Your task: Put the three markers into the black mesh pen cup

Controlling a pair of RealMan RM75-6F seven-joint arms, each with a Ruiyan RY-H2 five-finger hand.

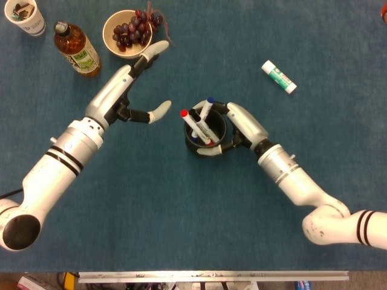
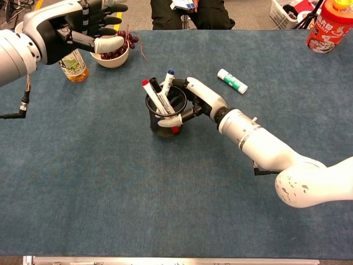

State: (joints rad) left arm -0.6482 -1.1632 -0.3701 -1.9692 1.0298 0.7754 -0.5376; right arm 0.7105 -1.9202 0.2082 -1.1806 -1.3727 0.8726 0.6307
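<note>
Farthest left of the black mesh pen cup (image 1: 204, 130), a white paper cup (image 1: 24, 16) with dark odds and ends inside is standing at the bench's (image 1: 181, 211) corner, and just beside it an amber plastic drink bottle with a green label (image 1: 76, 50) is standing upright. Next along, a cream ceramic bowl (image 1: 124, 30) is holding a bunch of dark red grapes (image 1: 134, 29). The left hand (image 2: 74, 26) is hovering up-left of the pen cup, apart from it, fingers spread and holding nothing. The pen cup itself is being lowered upright near the bench's middle, and all three markers are leaning inside it: a red-capped white marker (image 2: 150, 93), a black-capped marker (image 2: 158, 88) and a blue-capped marker (image 2: 167, 80). The right hand (image 1: 233, 127) is wrapping around the cup's right wall, thumb curling across the front, gripping it. The cup is probably light and thin-walled, likely to tip with tall markers shifting inside, so a low grasp around the wall looks soundest; the markers look stiff, light and smooth-barrelled. Up-right of the cup, well apart, a white tube with a green label (image 1: 279, 77) is lying flat.
</note>
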